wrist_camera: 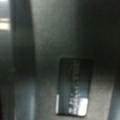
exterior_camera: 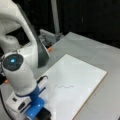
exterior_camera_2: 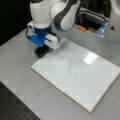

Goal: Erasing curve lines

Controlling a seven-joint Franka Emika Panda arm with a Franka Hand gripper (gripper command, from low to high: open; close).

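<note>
Gripper (exterior_camera_2: 42,51) down low at the whiteboard's (exterior_camera_2: 82,75) corner nearest the arm, dark block under the blue-and-white wrist; in a front view it sits bottom left (exterior_camera: 41,113), just off the board edge (exterior_camera: 82,82). Open or closed? Closed, fingers gripping the dark block at its tip. Wrist view: a dark rectangular pad (wrist_camera: 73,87) w/ a pale strip at its lower end, rest too murky to read. The curve lines (exterior_camera_2: 69,67) lie mid-board, one thin dark squiggle, well apart from gripper; in a front view they run sideways near the board's centre (exterior_camera: 64,86). Squiggle unbroken, nothing wiped yet. Bright glare patch (exterior_camera_2: 90,58) just beside it, toward a front view's right. Grey tabletop (exterior_camera_2: 20,65) under the board.
</note>
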